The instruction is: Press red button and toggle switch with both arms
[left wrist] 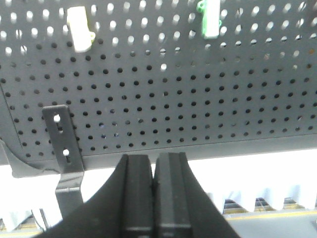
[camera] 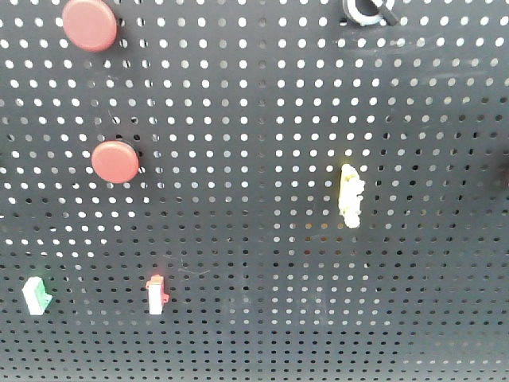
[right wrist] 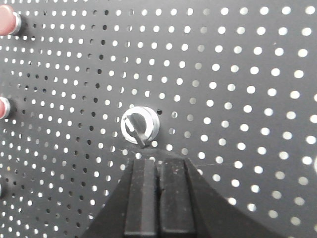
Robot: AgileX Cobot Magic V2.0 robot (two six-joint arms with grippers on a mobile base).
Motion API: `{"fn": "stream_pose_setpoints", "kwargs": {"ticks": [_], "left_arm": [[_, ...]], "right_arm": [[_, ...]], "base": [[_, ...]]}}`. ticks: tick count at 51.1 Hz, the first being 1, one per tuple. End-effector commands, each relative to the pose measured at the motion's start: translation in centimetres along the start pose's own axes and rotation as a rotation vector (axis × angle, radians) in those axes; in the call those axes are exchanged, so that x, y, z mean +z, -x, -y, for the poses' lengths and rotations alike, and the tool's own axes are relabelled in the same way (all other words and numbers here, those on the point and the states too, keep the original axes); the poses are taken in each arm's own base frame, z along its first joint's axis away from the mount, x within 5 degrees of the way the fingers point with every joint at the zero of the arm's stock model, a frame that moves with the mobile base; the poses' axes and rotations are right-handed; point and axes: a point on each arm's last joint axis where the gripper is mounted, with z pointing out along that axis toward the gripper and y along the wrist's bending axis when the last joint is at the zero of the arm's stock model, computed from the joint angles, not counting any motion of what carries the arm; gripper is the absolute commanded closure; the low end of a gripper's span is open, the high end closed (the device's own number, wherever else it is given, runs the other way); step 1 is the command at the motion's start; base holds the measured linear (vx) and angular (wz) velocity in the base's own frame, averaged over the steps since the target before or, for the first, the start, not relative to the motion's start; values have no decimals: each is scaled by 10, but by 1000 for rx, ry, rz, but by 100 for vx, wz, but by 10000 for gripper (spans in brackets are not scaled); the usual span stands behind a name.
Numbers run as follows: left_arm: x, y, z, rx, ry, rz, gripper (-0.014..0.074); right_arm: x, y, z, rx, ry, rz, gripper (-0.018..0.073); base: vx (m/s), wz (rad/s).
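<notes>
On the dark pegboard (camera: pixel 262 199), the red button (camera: pixel 90 24) sits at the top left, round and flat-topped. It also shows at the left edge of the right wrist view as the red button (right wrist: pixel 7 22). The toggle switch (camera: pixel 367 12), a silvery ring with a dark lever, is cut by the top edge. In the right wrist view the toggle switch (right wrist: pixel 140 125) lies just above my right gripper (right wrist: pixel 158 161), which is shut and empty, short of the lever. My left gripper (left wrist: pixel 153 158) is shut, empty, below the board's lower edge. Neither gripper shows in the front view.
A second, slightly smaller round red button (camera: pixel 115 161) sits below the first. A yellow clip-like piece (camera: pixel 350 195), a red-and-white rocker (camera: pixel 157 294) and a green-and-white rocker (camera: pixel 36 295) are mounted lower down. A metal bracket (left wrist: pixel 62 144) hangs at the board's lower corner.
</notes>
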Motion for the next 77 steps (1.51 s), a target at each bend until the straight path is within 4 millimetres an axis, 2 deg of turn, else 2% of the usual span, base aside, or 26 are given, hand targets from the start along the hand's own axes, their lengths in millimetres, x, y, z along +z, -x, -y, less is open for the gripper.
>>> {"fn": "stream_pose_setpoints", "kwargs": {"ticks": [1, 38, 41, 45, 52, 61, 70, 77], "left_arm": [[-1, 3, -1, -21, 15, 126, 594], [-1, 5, -1, -20, 15, 136, 594], [-1, 5, -1, -20, 15, 136, 594], [-1, 5, -1, -20, 15, 136, 594], [-1, 5, -1, -20, 15, 136, 594], [-1, 5, -1, -20, 15, 136, 594], [-1, 5, -1, -20, 15, 136, 594], [-1, 5, -1, -20, 15, 136, 594]], "right_arm": [[-4, 17, 2, -20, -6, 112, 559], [-4, 18, 2, -21, -7, 113, 559], [-9, 18, 3, -38, -10, 107, 559], [-29, 12, 6, -55, -39, 97, 559], [-78, -30, 12, -7, -193, 72, 559], [-138, -104, 3, -32, -391, 6, 559], [-171, -176, -11, -68, -449, -74, 559], [-172, -228, -14, -43, -432, -169, 559]], "base": [[0, 0], [0, 0], [0, 0], [0, 0], [0, 0], [0, 0], [0, 0], [0, 0]]}}
